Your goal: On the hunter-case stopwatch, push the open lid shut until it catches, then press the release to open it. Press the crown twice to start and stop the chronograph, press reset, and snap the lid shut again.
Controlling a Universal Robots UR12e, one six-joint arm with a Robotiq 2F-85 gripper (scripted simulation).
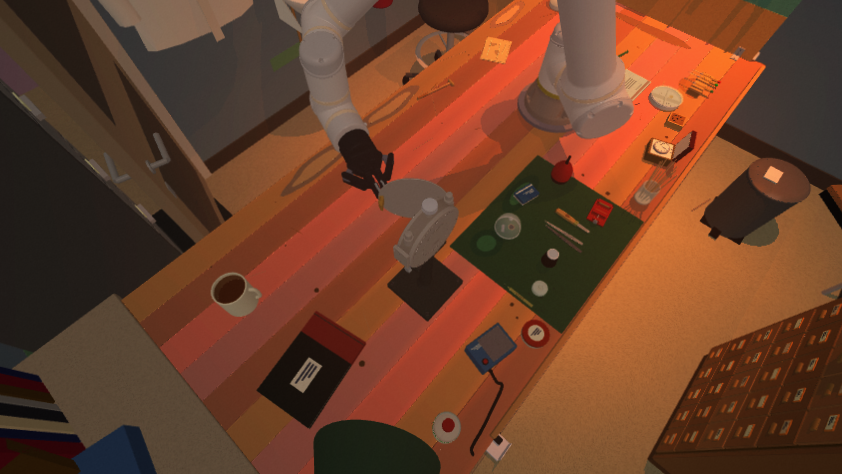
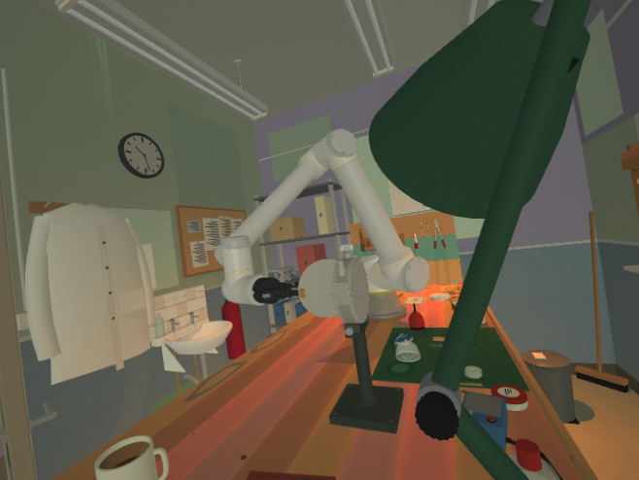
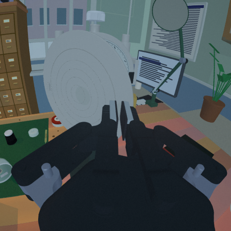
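Observation:
The stopwatch's round grey lid [image 1: 412,197] [image 2: 321,287] [image 3: 86,82] stands partly open, swung out from the case on one side. My gripper [image 1: 377,185] [image 2: 294,292] [image 3: 121,111] is right at the lid's outer face near its free edge, shut and holding nothing. The silver case [image 1: 433,232] [image 2: 353,292] sits upright on a black post with a square base [image 1: 425,287] [image 2: 367,405] in the middle of the bench. The crown [image 1: 429,205] [image 2: 345,251] [image 3: 95,16] sticks up from the top of the case. The dial is mostly hidden behind the lid.
Beyond the stopwatch, the arm's base [image 1: 551,109] stands on the bench. A green mat [image 1: 545,241] with small tools lies right of the stand. A coffee mug [image 1: 234,293], a black box [image 1: 312,368] and a green lamp [image 2: 480,155] occupy the near end.

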